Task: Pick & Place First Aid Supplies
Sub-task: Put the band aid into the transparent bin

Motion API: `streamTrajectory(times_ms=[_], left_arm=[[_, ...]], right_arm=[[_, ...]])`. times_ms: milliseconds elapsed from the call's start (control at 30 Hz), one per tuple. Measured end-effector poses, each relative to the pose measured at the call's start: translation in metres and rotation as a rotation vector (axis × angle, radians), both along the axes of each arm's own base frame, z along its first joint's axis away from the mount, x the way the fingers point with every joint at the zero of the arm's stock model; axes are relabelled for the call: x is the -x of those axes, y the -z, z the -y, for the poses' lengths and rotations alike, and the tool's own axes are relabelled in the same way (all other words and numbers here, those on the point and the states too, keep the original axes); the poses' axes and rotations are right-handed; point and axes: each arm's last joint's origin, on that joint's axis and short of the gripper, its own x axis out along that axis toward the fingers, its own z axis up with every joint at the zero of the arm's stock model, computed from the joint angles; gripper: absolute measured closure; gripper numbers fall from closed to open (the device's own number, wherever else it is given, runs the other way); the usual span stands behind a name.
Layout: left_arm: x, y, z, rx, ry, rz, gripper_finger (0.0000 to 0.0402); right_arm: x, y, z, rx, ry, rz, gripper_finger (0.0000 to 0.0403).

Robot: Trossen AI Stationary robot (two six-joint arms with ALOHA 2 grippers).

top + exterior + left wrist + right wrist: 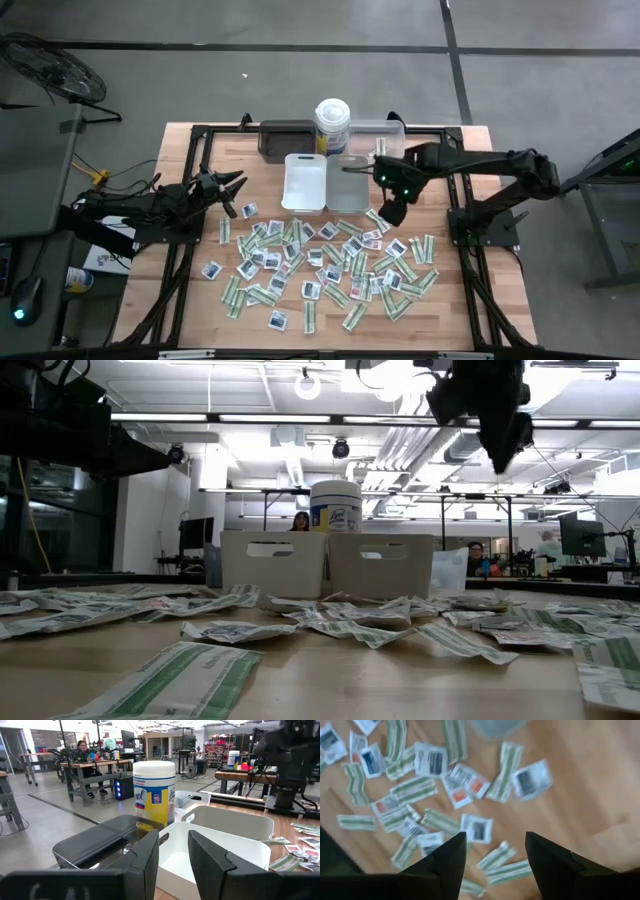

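right gripper [391, 212], fingers apart and empty, hovers over packets [330, 270] beside the grey tray [348, 184], needing a descent.

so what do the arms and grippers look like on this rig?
Both arms are dark, nearly black, jointed links. The right arm shows small green lights near its wrist. The left gripper and the right gripper each have two flat, matte black, wedge-shaped fingers. A yellow cable lies by the left arm.
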Motion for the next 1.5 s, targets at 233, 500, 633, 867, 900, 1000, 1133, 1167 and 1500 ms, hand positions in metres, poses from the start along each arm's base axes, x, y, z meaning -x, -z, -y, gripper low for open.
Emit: streamTrajectory(times_ms=[233,500,633,867,900,1000,1133,1167,1500], left_arm=[[0.0,0.0,0.0,0.0,0.0,0.0,0.03],[0.0,0.0,0.0,0.0,0.0,0.0,0.03],[0.0,0.0,0.0,0.0,0.0,0.0,0.03],[0.0,0.0,0.0,0.0,0.0,0.001,0.03],[0.0,0.0,0.0,0.0,0.0,0.001,0.03],[0.0,0.0,0.0,0.0,0.0,0.0,0.03],[0.0,0.0,0.0,0.0,0.0,0.001,0.03],[0.0,0.0,0.0,0.0,0.0,0.0,0.03],[0.0,0.0,0.0,0.0,0.0,0.0,0.03]], right_arm=[[-0.008,0.046,-0.014,-0.005,0.081,0.046,0.0207],[-0.001,0.094,-0.025,-0.108,0.523,-0.006,0.0209],[0.004,0.111,-0.028,-0.108,0.688,-0.014,0.0215],[0.008,0.133,-0.034,-0.111,0.911,0.052,0.0238],[0.009,0.135,-0.035,-0.112,0.932,0.056,0.0242],[0.012,0.141,-0.038,-0.105,0.981,0.048,0.0254],[0.018,0.146,-0.041,-0.083,1.041,0.02,0.0267],[0.019,0.146,-0.041,-0.08,1.047,0.018,0.0269],[0.018,0.148,-0.034,-0.057,1.123,0.025,0.0273]])
